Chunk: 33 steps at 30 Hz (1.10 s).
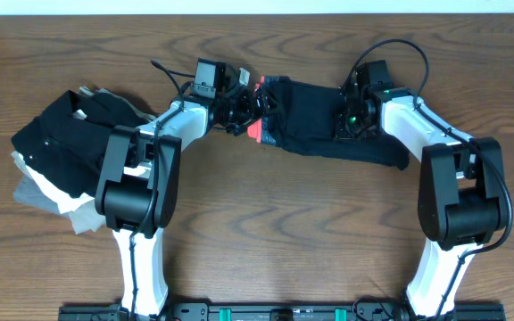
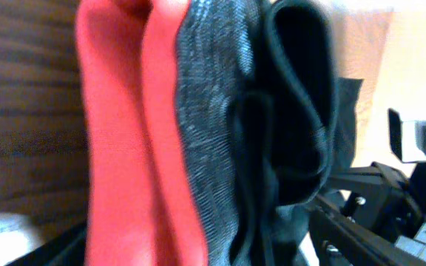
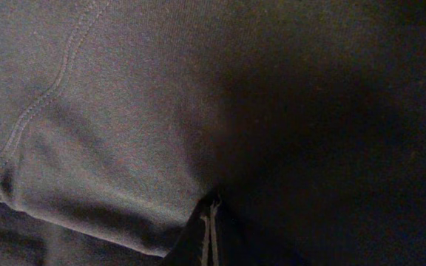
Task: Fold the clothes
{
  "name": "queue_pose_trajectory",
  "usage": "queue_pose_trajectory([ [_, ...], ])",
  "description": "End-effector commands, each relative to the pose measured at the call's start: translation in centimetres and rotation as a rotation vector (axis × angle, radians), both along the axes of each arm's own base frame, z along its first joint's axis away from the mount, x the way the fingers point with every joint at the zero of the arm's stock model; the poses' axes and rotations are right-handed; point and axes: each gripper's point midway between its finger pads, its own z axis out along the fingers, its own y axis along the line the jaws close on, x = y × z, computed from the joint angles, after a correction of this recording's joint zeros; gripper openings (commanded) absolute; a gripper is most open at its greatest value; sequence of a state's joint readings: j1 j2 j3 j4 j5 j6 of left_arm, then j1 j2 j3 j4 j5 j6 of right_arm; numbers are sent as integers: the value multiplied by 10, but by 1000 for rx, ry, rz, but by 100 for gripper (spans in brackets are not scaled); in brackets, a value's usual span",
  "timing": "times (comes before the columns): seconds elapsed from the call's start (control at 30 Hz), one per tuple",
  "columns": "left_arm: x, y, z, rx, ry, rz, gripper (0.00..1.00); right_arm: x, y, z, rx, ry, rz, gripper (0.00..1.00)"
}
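Overhead view: the leggings (image 1: 315,125) lie on the far middle of the wooden tabletop (image 1: 284,223), stretched left to right as a dark band. Their coral-red waistband (image 1: 255,130) is at the left end. The left hand (image 1: 244,105) sits right at that waistband end, but cables and the wrist hide its fingers, so I cannot tell whether it grips. The right hand (image 1: 353,114) is down on the right part of the leggings, touching the dark cloth. Well apart, at the left edge of the tabletop, lies a heap of black, white and grey garments (image 1: 61,147).

Left wrist view: the waistband fills most of the picture, standing in upright folds. There are two red layers on the left, then a heathered grey band (image 2: 213,133), then a rolled edge of dark cloth (image 2: 302,111) on the right. Brown wood shows at the far left. This hand's own fingers are not clear here.

Right wrist view: dark cloth covers the whole frame, with a stitched seam (image 3: 43,103) curving down the left side. At the bottom middle the fingertips (image 3: 209,236) are closed together against the cloth. Whether a fold is caught between them cannot be made out.
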<state>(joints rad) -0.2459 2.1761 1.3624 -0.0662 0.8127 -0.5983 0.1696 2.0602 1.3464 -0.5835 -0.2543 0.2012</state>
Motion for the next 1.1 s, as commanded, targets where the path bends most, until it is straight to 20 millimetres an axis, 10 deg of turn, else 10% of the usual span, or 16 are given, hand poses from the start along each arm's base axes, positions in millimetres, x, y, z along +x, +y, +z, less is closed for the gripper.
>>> queue_pose_trajectory([
  [0.0, -15, 7, -42, 34, 79, -1, 88, -13, -9, -26, -51, 68, -15, 1],
  [0.47, -23, 1, -61, 206, 11, -44, 94, -14, -9, -26, -52, 69, -15, 1],
  [0.77, -32, 7, -77, 340, 37, -26, 40, -14, -9, -26, -52, 72, -15, 1],
  [1.07, -28, 43, -65, 349, 82, 28, 20, -16, -13, -24, -55, 79, -23, 1],
])
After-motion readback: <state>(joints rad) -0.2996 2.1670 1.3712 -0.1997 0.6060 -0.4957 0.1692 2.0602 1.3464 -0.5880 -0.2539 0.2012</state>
